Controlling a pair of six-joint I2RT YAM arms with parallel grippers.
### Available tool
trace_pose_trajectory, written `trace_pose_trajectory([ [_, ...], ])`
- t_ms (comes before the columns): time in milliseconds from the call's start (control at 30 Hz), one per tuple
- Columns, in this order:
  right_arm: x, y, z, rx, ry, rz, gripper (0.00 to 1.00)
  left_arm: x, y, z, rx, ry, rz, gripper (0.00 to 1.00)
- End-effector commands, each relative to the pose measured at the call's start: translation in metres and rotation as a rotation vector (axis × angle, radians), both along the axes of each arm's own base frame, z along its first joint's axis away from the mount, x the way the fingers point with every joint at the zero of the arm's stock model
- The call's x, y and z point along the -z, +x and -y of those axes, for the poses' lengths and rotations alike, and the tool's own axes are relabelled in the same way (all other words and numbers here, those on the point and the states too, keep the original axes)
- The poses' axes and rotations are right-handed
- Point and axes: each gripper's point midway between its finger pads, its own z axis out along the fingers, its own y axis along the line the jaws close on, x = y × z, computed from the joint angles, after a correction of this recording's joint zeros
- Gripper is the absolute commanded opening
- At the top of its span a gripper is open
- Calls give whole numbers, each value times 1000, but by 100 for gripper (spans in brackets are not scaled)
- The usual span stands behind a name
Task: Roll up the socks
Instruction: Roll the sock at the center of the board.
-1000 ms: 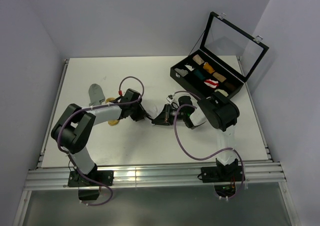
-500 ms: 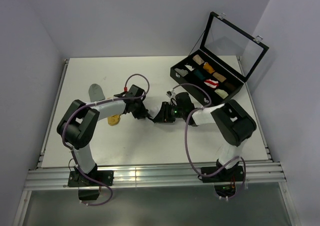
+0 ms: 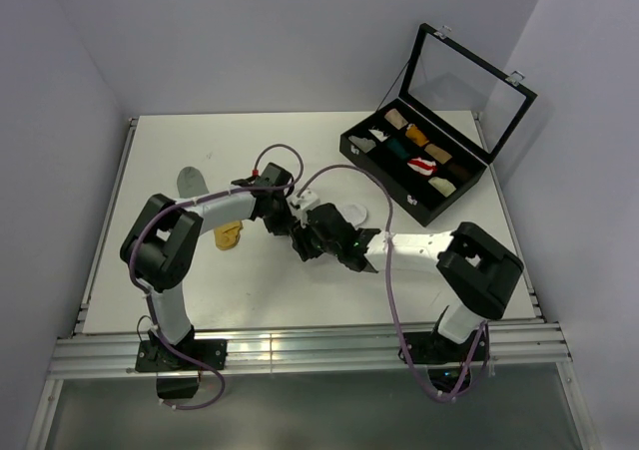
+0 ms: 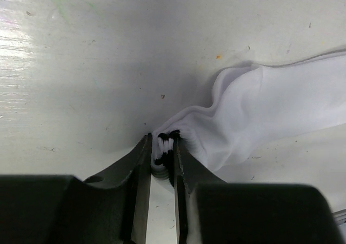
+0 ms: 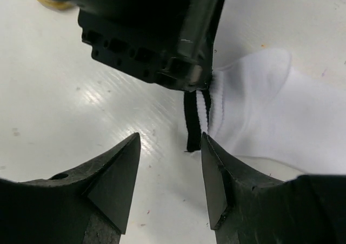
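The long white sock point(image 4: 270, 106) lies on the table point(image 3: 250, 141) near the middle, its body showing in the top view as the white sock point(image 3: 352, 214). My left gripper point(image 4: 162, 149) is shut on its black-striped cuff point(image 4: 165, 143); from above the left gripper point(image 3: 298, 216) sits at the table's centre. My right gripper point(image 5: 170, 141) stands open just short of the cuff point(image 5: 195, 119), facing the left gripper, with nothing between its fingers; in the top view the right gripper point(image 3: 312, 242) is low over the table. The grey sock point(image 3: 192, 183) and the mustard-yellow sock point(image 3: 230, 236) lie at the left.
A black compartmented case point(image 3: 414, 161) with its glass lid raised stands at the back right, holding small fabric rolls. The right arm stretches low across the table's middle. The left gripper's body point(image 5: 151, 33) fills the top of the right wrist view.
My right gripper has opened, letting go of the sock, and has risen a little. My left gripper has closed on the striped cuff and holds it.
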Motion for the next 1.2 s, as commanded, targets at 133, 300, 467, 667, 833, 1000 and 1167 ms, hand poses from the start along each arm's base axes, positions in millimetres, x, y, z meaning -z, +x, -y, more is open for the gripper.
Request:
trace_pose_trajectory([
  [133,-3,18,-12,17,-201,222,56,20,-20,-19,28,108,-80,4],
  [300,12,16,-17,22,-272,244,55,20,-21,-18,29,104,-83,4],
  [467,31,16,-13,21,-356,252,53,21,-21,-17,30,96,-84,4],
  [667,57,12,5,70,-420,216,50,20,-21,-16,32,92,-81,4],
  [833,71,11,22,116,-482,193,44,20,-21,-15,37,89,-81,4],
  [1000,92,8,33,134,-528,134,26,17,-20,-14,47,82,-78,4],
  [1167,94,6,33,119,-460,67,0,12,-19,-14,38,72,-61,8],
])
